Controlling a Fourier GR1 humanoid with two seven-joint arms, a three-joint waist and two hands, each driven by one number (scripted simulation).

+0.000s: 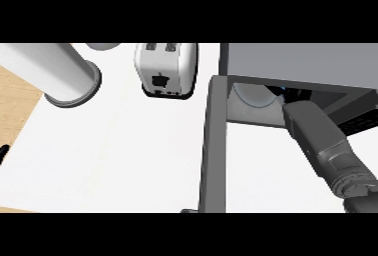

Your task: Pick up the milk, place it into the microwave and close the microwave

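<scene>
Forearm (325,145) reaching toward one o'clock into microwave (295,65), door (212,145) swung open for access. Right hand (284,91) and milk hidden inside; fingers' state impossible to tell. Toaster (166,67) at twelve.

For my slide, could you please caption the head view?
Right forearm reaches into the open microwave, door swung out, toaster alongside.

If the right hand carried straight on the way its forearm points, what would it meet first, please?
Probably the microwave's inner back wall. The right hand is already inside, beside the round plate. The hand is mostly hidden, so depth is unclear.
</scene>
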